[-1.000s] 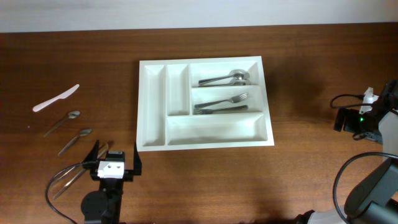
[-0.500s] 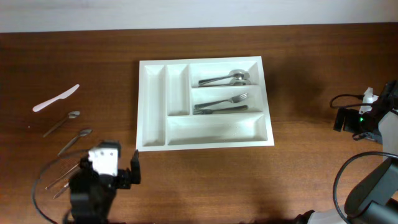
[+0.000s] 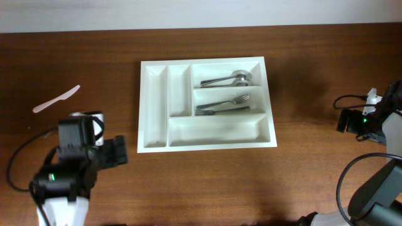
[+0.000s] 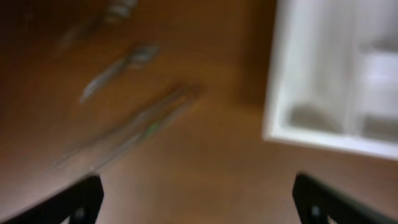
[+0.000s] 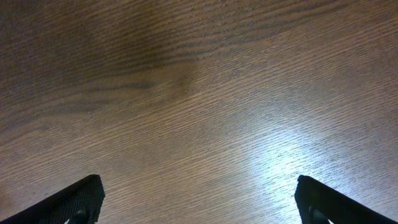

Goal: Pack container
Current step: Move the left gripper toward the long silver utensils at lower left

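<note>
Plainly, dark wood-grain table [image 5: 186, 93] meets pale wall [image 3: 201, 12]; left tool [image 4: 199, 200] and right tool [image 5: 199, 200] gape empty.

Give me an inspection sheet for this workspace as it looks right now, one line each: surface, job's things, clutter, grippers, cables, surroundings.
Surface: brown wooden table, bare wood under the right arm.
Job's things: white cutlery tray mid-table; spoons in its top long compartment, forks in the middle one; bottom long and both narrow compartments empty.
Clutter: white plastic knife at the left; blurred metal cutlery loose on the wood beside the tray.
Grippers: left gripper open, nothing between its fingers; right gripper open over bare wood.
Cables: black cables loop beside both arms.
Surroundings: pale wall strip beyond the far table edge.
</note>
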